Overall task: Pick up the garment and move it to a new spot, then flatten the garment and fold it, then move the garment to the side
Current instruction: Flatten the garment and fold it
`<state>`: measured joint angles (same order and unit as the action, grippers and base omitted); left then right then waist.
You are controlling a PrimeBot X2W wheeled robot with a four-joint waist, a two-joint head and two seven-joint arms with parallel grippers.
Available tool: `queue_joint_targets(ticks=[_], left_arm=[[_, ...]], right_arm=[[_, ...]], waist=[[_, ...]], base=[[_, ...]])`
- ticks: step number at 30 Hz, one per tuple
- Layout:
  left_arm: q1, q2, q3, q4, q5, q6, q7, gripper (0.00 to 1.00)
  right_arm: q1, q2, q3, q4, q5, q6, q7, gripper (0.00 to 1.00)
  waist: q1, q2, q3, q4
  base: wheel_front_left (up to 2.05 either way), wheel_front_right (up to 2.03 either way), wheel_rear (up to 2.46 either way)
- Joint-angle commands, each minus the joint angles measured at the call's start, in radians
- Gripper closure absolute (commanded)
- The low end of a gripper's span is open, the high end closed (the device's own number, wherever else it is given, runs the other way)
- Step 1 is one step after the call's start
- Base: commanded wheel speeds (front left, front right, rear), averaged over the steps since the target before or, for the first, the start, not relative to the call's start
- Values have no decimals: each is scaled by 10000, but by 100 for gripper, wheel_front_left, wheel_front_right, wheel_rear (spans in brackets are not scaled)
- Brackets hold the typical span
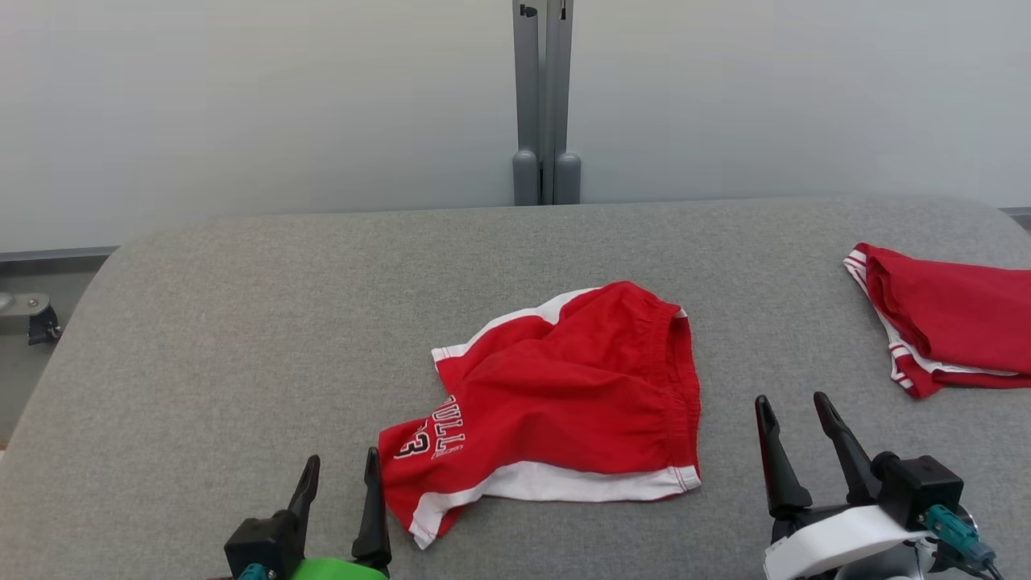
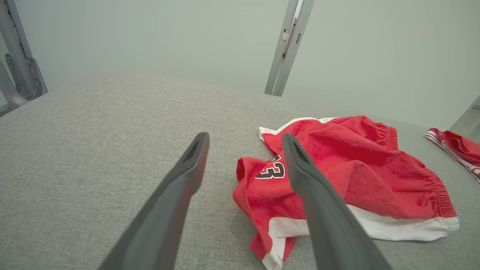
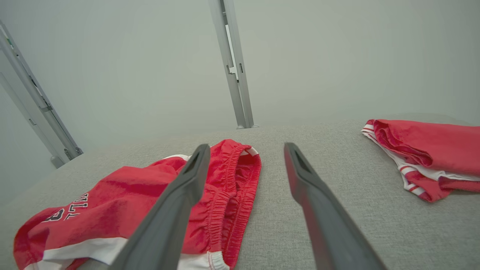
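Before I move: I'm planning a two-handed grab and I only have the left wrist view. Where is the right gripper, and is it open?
Observer: The right gripper is open and holds nothing. It sits over the table just right of the shorts, apart from them.
Operator: Which part of the shorts faces it?
Observer: The elastic waistband, which runs bunched along the shorts' right side.
Operator: I see a red scrap at my right edge. What is it?
Observer: A second red garment with striped trim. It looks folded and lies at the table's right edge, well apart from the shorts.
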<state>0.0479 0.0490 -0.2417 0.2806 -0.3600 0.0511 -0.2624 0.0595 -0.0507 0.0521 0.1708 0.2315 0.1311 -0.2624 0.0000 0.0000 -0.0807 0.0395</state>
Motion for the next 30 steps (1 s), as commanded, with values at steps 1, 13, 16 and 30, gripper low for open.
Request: queue_joint_targets(ticks=[1,13,16,30], left_arm=[[83,31,24,16,56,-45,-30,0],[-32,31,-35,28,104,-48,-30,0],[-52,31,-64,29,121,-72,-30,0],[-302,31,-117,134,215,-73,-31,0]], right_arm=[[87,-9,29,-10,28,-9,-30,0],[-44,-4,238,317,-117,-9,-31,0],[-47,-37,532,671,-304,-9,-18,0],[-1512,-1326,2282,3619,-736,-12,643,0]], waist=[[0,0,12,-1],[0,0,90,106],[0,0,160,178],[0,0,740,837]], base=[[0,0,0],[0,0,0],[0,0,0],[0,0,0]])
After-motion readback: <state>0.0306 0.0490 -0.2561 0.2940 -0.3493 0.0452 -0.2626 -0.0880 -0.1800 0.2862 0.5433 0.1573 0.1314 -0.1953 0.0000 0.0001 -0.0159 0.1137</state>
